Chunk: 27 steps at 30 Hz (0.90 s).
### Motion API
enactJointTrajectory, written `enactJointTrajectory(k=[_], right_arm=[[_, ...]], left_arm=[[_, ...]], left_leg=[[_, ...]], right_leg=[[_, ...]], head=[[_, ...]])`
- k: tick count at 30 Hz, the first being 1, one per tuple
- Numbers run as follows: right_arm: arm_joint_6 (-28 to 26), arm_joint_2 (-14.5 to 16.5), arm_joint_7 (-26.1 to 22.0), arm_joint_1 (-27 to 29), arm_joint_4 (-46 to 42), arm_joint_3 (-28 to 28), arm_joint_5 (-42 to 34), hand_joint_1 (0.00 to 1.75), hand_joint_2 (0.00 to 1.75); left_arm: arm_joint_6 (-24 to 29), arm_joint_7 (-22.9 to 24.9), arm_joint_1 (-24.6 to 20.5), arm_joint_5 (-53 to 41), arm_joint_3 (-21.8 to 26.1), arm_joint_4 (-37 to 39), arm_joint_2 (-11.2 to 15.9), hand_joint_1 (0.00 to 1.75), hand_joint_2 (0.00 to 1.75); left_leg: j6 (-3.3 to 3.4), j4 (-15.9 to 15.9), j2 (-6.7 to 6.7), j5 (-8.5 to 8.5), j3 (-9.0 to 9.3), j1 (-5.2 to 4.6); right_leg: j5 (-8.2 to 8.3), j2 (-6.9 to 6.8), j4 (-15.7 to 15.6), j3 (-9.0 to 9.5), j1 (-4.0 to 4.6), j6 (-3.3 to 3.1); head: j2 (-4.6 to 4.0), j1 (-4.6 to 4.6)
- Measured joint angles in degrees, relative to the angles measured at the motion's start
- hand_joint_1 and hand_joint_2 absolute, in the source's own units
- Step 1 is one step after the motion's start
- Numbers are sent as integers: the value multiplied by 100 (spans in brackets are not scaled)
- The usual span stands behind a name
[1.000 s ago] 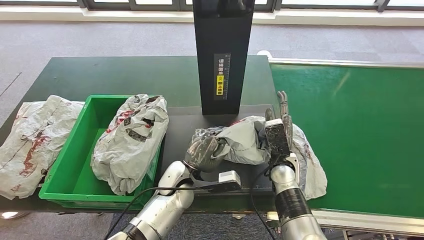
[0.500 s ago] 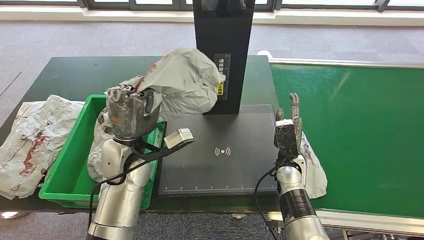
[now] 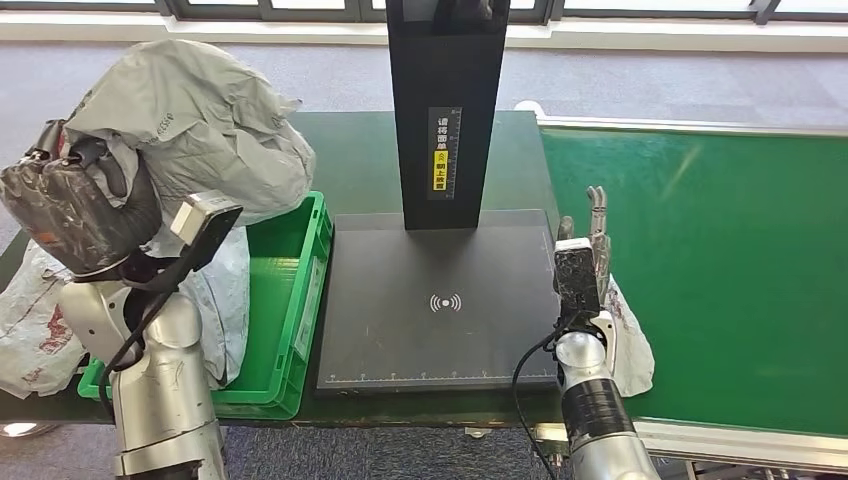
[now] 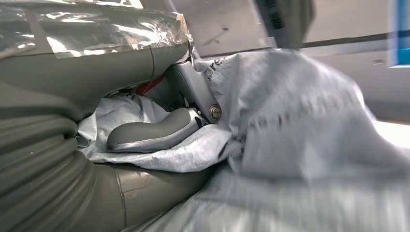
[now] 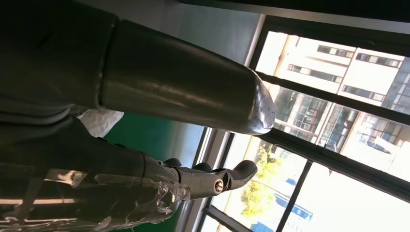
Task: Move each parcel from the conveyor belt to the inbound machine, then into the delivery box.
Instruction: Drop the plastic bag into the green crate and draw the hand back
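My left hand (image 3: 70, 215) grips a grey plastic parcel (image 3: 195, 125), raised high over the left end of the green delivery box (image 3: 290, 300). The left wrist view has the thumb (image 4: 150, 135) pressed into the crumpled grey parcel (image 4: 300, 125). My right hand (image 3: 582, 265) stands upright with fingers straight and apart, holding nothing, at the right edge of the black inbound machine plate (image 3: 440, 300). Just right of its wrist a white parcel (image 3: 630, 340) lies on the edge of the green conveyor belt (image 3: 720, 260). The right wrist view shows that hand's thumb (image 5: 183, 82) and fingers (image 5: 212, 181) spread.
The machine's black post (image 3: 445, 100) rises at the back of the plate. Another white parcel (image 3: 225, 300) lies inside the box, partly hidden by my left arm. A crumpled white bag (image 3: 25, 310) lies on the dark table left of the box.
My left hand has lifted the grey parcel off the machine plate and swung it up and left over the box. The right hand has stayed almost still.
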Motion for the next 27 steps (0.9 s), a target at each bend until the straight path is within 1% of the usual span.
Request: enactJointTrajectory(k=[2, 5, 8, 13, 15, 17, 19, 23, 25, 27], right_arm=[[24, 5, 52, 22, -56, -7, 44, 0, 0], [66, 27, 147, 43, -167, -29, 134, 0, 0], [92, 49, 194, 58, -285, -107, 183, 0, 0], [120, 65, 214, 97, -427, -205, 212, 0, 0], [153, 72, 232, 132, -502, -237, 250, 0, 0], [206, 89, 264, 173, -598, -292, 303, 0, 0], [257, 102, 291, 209, -690, -345, 347, 0, 0], [350, 113, 331, 264, -857, -464, 406, 0, 0], [391, 114, 340, 280, -917, -515, 416, 0, 0], [424, 114, 346, 306, -957, -566, 433, 0, 0]], left_arm=[[0, 290, -51, -385, 220, 98, -1, 175, 175], [-1, 999, -148, -1006, 473, 532, 21, 175, 175], [-2, 1620, -191, -1131, 538, 1121, 123, 175, 175], [-2, 2032, -284, -1141, 544, 1826, 296, 175, 175], [-13, 2476, -450, -1146, 471, 2343, 414, 175, 175], [-65, 2881, -672, -1146, 366, 3068, 575, 175, 175], [-144, 3076, -862, -1146, 276, 3763, 716, 173, 175], [-421, 3273, -1152, -1147, 122, 4906, 916, 0, 175], [-517, 3395, -1219, -1147, 52, 5294, 997, 0, 175], [-491, 3459, -1238, -1147, 8, 5542, 1058, 0, 87]], left_leg=[[0, 0, 0, 0, 0, 0], [0, 1, -1, 0, 0, 0], [0, 1, -1, 1, 0, 0], [0, 2, -1, 0, 0, -1], [0, 3, -5, 0, 0, -1], [0, 2, -7, 1, 0, -1], [0, 2, -1, 1, 1, -1], [-1, 2, 7, 1, 3, -1], [-1, 2, 13, 1, 4, -1], [-2, 2, 16, 0, 4, -1]], right_leg=[[0, -1, 0, 0, -1, 0], [0, -2, 0, 0, -2, 0], [1, -1, 0, 0, -2, 1], [1, -1, -1, -2, -2, 1], [1, -5, -1, -1, -3, 1], [1, -7, -1, 0, -2, 1], [2, -4, -1, 1, -1, 0], [3, 2, 0, 1, -2, 0], [3, 8, 0, 0, -1, 0], [3, 12, 0, -1, 0, 0]], head=[[1, 0], [0, 0], [0, 0], [0, 0], [1, 0], [0, 0], [0, 0], [1, 0], [1, 0], [0, 0]])
